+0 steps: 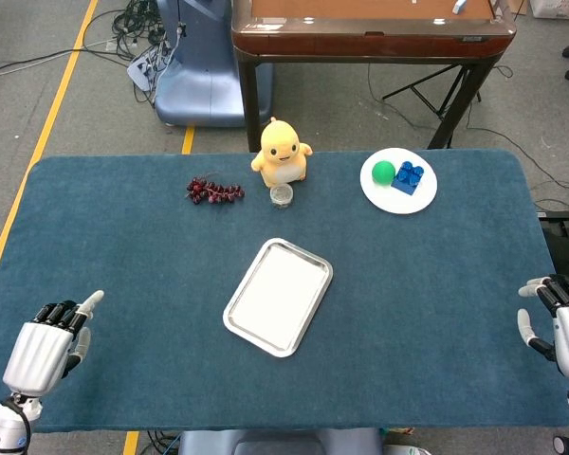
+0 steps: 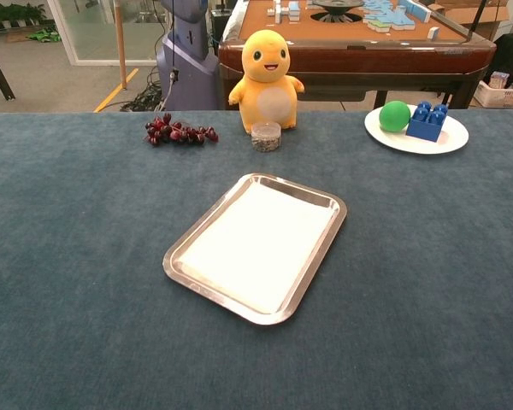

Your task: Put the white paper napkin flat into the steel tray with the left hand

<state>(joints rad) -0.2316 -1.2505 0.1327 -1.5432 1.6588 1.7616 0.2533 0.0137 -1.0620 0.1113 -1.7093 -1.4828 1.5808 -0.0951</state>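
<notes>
The steel tray (image 1: 251, 338) lies at the middle of the blue table, turned at an angle. The white paper napkin (image 1: 277, 296) lies flat inside it and covers most of its floor. The chest view shows the same tray (image 2: 239, 309) and napkin (image 2: 258, 243), with no hand in frame. My left hand (image 1: 45, 341) is at the front left corner of the table, far from the tray, and holds nothing. At the table's right edge my right hand (image 1: 555, 320) is empty too, its fingers apart.
A yellow plush toy (image 1: 282, 152), a small clear jar (image 1: 282, 195) and a bunch of dark grapes (image 1: 212, 191) sit behind the tray. A white plate (image 1: 398, 206) with a green ball and a blue block is at the back right.
</notes>
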